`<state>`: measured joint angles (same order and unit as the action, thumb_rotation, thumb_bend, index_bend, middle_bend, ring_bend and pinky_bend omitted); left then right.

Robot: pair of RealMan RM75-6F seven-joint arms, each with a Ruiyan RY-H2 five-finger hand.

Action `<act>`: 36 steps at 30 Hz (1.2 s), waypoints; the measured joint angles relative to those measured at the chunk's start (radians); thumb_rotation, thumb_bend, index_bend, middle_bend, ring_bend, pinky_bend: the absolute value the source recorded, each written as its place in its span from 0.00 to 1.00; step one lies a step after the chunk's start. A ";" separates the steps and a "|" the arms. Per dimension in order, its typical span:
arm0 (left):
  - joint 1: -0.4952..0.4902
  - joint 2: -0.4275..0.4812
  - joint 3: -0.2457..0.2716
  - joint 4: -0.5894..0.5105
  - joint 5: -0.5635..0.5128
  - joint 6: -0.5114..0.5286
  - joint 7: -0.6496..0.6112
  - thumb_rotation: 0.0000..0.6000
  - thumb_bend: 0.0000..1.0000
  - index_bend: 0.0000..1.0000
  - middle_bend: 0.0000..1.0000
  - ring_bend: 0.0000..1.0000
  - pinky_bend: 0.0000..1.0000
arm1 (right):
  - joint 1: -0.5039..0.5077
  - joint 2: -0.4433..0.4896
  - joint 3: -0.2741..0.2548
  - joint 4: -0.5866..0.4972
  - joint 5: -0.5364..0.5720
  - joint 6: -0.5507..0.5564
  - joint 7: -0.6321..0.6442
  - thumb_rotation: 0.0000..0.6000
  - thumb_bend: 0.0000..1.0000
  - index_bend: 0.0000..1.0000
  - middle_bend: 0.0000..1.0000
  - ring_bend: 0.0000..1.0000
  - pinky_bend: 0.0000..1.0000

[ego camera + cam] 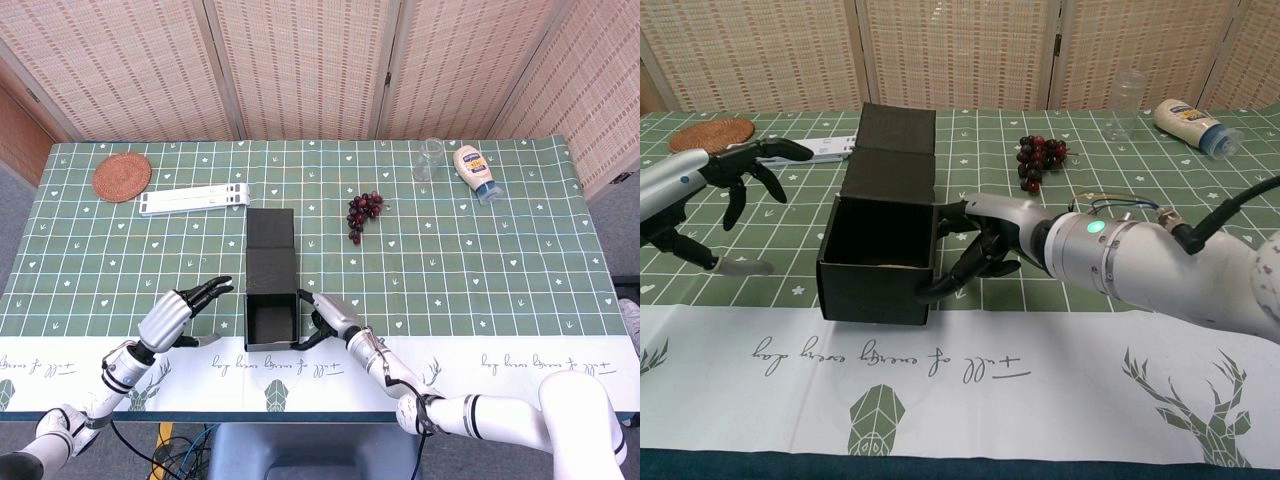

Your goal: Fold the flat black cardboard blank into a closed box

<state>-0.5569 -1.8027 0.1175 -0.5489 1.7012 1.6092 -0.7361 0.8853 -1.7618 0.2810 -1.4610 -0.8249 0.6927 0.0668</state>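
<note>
The black cardboard box (270, 322) (880, 262) stands near the table's front edge as an open tray with its walls raised. Its lid flap (270, 228) (897, 130) stretches away from me, partly lifted. My right hand (330, 318) (985, 245) rests against the box's right wall, with dark fingers spread over the wall and its front corner. It grips nothing. My left hand (185, 308) (725, 175) hovers left of the box, a short gap away, fingers apart and empty.
A woven coaster (122, 177) and a white flat strip (195, 200) lie at the back left. Dark grapes (363, 212) sit behind and to the right of the box. A glass (430, 158) and a squeeze bottle (476, 172) are at the back right.
</note>
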 measured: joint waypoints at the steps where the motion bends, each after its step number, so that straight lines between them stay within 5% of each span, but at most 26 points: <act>1: 0.004 0.013 -0.005 -0.021 -0.006 -0.005 0.000 1.00 0.11 0.14 0.13 0.34 0.65 | 0.002 0.000 0.001 0.001 0.000 -0.003 0.000 1.00 0.29 0.07 0.28 0.84 1.00; 6: 0.018 0.054 -0.021 -0.096 -0.025 -0.023 0.003 1.00 0.11 0.14 0.13 0.34 0.65 | 0.006 -0.008 -0.001 0.007 0.003 0.000 -0.005 1.00 0.24 0.00 0.19 0.81 1.00; 20: 0.035 0.140 -0.058 -0.311 -0.077 -0.120 -0.050 1.00 0.11 0.13 0.13 0.34 0.65 | -0.017 0.065 -0.030 -0.098 0.036 0.031 -0.048 1.00 0.06 0.00 0.03 0.72 1.00; 28: 0.037 0.244 -0.089 -0.597 -0.159 -0.245 -0.071 1.00 0.11 0.04 0.13 0.39 0.65 | -0.066 0.189 -0.033 -0.240 0.021 0.102 -0.057 1.00 0.01 0.00 0.03 0.72 1.00; 36: 0.044 0.328 -0.101 -0.803 -0.166 -0.301 0.000 1.00 0.11 0.04 0.11 0.53 0.66 | -0.133 0.373 0.033 -0.358 -0.033 0.197 -0.022 1.00 0.01 0.00 0.05 0.72 1.00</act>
<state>-0.5132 -1.4748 0.0170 -1.3517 1.5355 1.3084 -0.7360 0.7528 -1.3885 0.3144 -1.8194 -0.8574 0.8899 0.0447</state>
